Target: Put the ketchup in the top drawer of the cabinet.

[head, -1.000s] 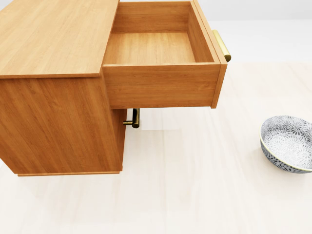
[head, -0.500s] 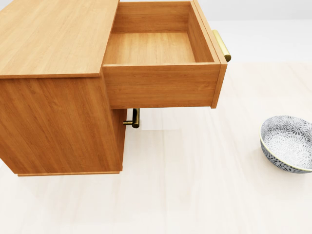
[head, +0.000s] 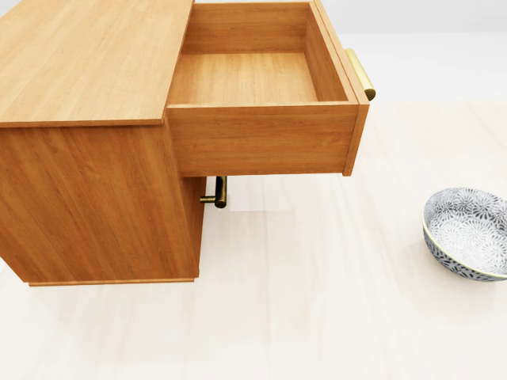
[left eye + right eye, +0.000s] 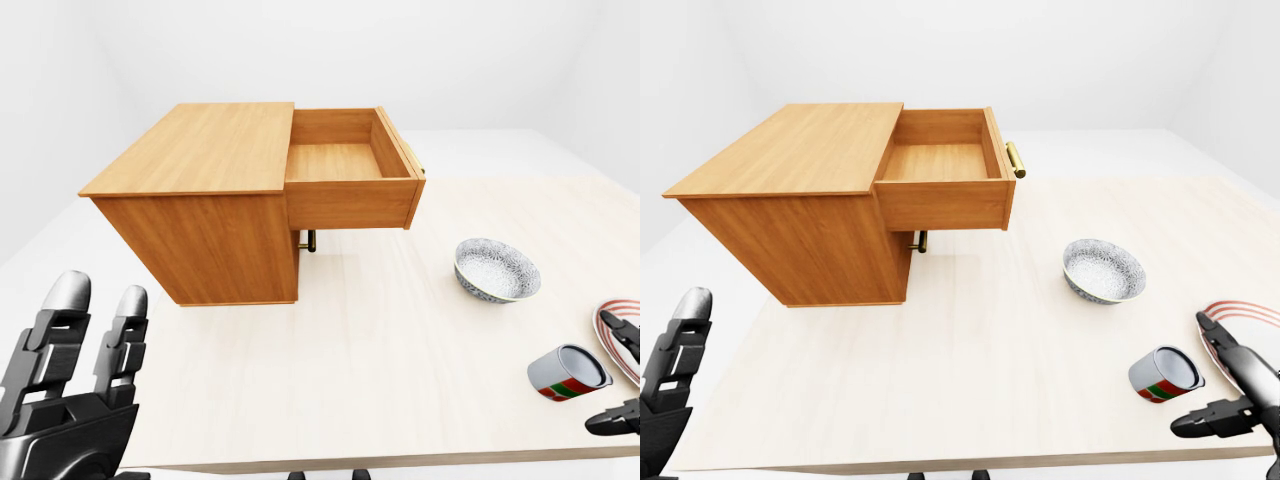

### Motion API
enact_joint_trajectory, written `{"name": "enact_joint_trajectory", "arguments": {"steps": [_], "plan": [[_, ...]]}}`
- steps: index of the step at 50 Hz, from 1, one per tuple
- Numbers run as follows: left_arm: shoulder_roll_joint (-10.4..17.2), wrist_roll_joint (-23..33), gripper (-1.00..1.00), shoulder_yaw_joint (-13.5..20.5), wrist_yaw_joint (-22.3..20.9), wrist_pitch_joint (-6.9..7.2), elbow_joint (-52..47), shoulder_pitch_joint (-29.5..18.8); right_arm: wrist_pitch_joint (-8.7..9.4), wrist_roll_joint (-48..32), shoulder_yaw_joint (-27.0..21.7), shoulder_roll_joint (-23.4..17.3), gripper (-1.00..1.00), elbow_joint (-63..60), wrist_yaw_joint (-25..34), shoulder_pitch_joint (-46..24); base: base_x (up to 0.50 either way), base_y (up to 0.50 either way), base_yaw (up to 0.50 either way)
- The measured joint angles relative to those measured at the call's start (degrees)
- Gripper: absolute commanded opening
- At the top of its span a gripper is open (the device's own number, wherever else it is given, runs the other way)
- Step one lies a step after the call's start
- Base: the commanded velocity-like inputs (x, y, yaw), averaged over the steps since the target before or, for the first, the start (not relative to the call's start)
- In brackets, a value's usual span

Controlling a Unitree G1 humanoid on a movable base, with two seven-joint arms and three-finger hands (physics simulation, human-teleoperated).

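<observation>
Left hand: the left hand [image 4: 70, 390] stood at the bottom left of the left-eye view, fingers [image 4: 60, 325] straight up and spread wide, holding nothing.
Right hand: the right hand [image 4: 1230, 395] came in at the bottom right of the right-eye view, its dark fingers [image 4: 1205, 420] apart and closed on nothing.
Can: a can [image 4: 1165, 374] lay on its side just left of the right hand, open mouth up and to the right, a red and green label on its wall; I could not tell whether a finger touched it.
Ketchup: no bottle could be made out in any view; I could not tell whether the can was the ketchup.
Plate: a red-rimmed plate [image 4: 606, 322] lay just past the right hand at the right edge, partly hidden by the fingers.
Table: the pale table [image 4: 380, 370] carried all the things.
Bowl: a patterned bowl [image 4: 497, 269] sat farther up from the can, well apart from it.
Cabinet: the cabinet [image 4: 200, 215] stood up and right of the left hand, well apart from both hands.
Drawer: the top drawer [image 3: 253, 79] was pulled fully out to the right, with nothing inside it, its brass handle [image 3: 360, 74] on the far right face.
Lower handle: a second brass handle [image 3: 217, 192] showed under the drawer.
</observation>
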Motion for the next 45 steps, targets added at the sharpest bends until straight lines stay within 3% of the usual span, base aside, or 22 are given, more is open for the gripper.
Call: {"name": "enact_joint_trajectory", "arguments": {"steps": [45], "plan": [[-0.08,0.47,1.0,-0.53,-0.24,-0.49,0.0,0.39,0.0,-1.12,4.57,-1.46,1.0,4.6,0.0,-2.03,0.0,0.0,0.0]]}}
